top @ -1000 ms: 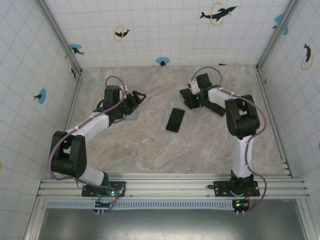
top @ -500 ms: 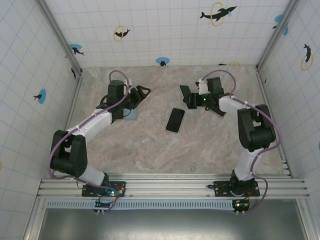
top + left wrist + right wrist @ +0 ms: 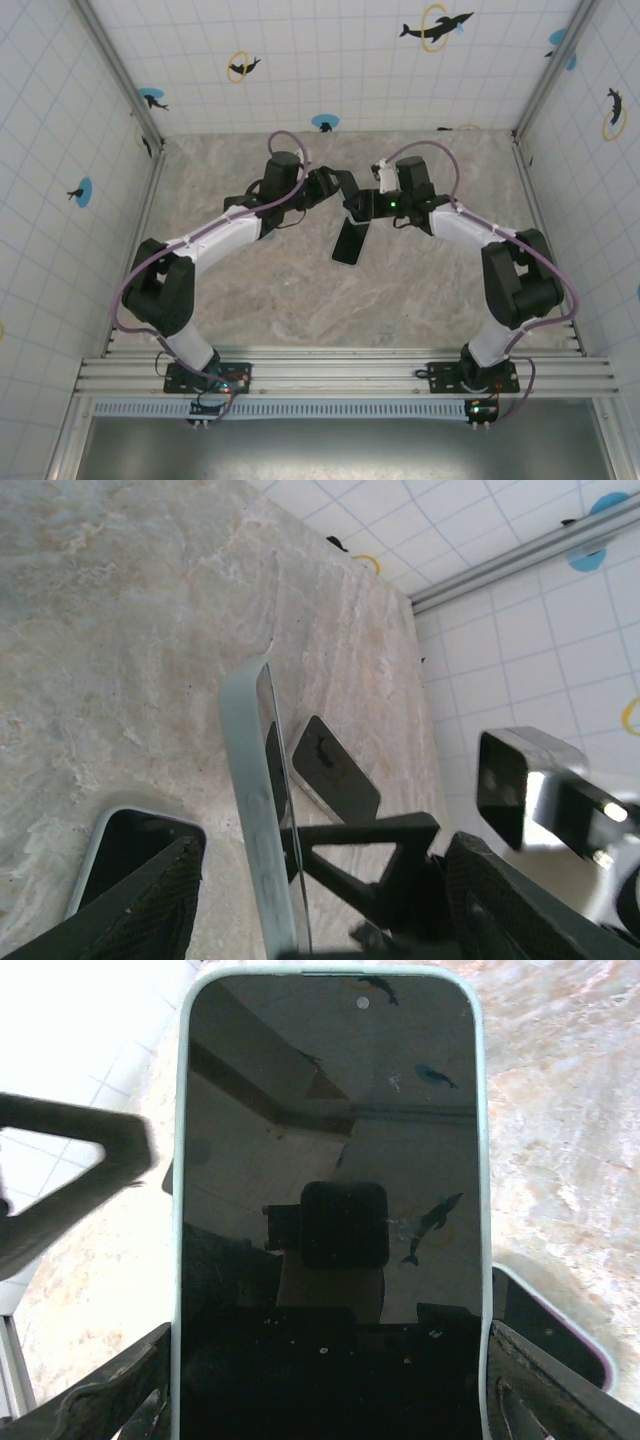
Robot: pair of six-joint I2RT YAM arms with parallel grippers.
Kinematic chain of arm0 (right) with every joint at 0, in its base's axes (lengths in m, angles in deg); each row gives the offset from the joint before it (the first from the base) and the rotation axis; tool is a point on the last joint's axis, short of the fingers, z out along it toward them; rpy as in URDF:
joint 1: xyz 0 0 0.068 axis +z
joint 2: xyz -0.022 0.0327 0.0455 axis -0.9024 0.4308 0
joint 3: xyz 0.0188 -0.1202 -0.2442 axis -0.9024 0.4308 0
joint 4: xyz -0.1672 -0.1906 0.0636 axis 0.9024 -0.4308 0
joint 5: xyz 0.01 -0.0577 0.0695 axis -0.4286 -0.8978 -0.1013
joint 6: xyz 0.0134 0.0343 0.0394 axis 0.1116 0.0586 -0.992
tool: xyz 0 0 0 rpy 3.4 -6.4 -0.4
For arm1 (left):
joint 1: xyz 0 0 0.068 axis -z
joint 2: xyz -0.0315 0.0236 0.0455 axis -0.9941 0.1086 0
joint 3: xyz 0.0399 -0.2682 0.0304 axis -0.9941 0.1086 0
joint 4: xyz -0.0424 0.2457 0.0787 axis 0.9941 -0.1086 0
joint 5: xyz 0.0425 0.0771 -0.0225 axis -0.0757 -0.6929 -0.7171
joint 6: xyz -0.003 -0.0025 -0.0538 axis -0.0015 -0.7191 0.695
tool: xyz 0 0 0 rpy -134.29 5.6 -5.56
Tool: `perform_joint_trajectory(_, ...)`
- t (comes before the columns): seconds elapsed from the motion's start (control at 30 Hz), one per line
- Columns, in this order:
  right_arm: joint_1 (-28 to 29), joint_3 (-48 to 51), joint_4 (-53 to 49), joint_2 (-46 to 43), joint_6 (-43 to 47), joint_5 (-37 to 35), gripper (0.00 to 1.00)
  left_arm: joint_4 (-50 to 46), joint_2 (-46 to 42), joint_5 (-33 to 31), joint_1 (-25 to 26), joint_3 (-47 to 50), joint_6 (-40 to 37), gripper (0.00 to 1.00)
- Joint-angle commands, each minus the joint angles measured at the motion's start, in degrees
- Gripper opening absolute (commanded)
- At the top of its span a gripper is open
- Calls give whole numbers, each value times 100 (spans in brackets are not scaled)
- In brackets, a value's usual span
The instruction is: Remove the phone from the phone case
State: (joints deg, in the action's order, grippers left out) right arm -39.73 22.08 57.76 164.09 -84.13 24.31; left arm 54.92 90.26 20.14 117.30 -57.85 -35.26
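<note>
- Phone (image 3: 330,1160), in the right wrist view, is not yet out. It faces the camera inside its pale green case (image 3: 179,1180), and the right gripper (image 3: 325,1365) is clamped across the lower end, one finger on each long side.
- A second phone (image 3: 565,1335) lies flat on the table (image 3: 570,1110), just beside the held one.
- In the left wrist view the case (image 3: 250,810) stands edge-on and upright between the wide-apart fingers of the left gripper (image 3: 320,875), which touch nothing (it looks lined up to catch the rim).
- The next move probably calls for closing on one case edge and peeling it away while the right gripper holds firm.
- In the top view both grippers meet mid-table, with the walls (image 3: 60,120) well apart and open room all round. The second phone lies just below them, so a downward pull would head toward it.
</note>
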Motion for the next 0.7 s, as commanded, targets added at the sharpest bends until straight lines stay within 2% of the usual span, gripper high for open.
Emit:
perform_joint_trajectory(0.0,125,133,358,-373,-84,-96,32,-183,118,-247,34,-242,-58,63)
perform_joint_trajectory(0.1,161,246,529,-496,-210,-105,32,-292,197,-271,43,-307,-75,60)
perform_joint_trajectory(0.23,215,268,560,-629,-256,-95,32,-194,274,-149,51,-366,45,46)
perform_joint_trajectory(0.67,368,265,657,-758,-281,-264,33,-123,413,148,135,-489,309,23)
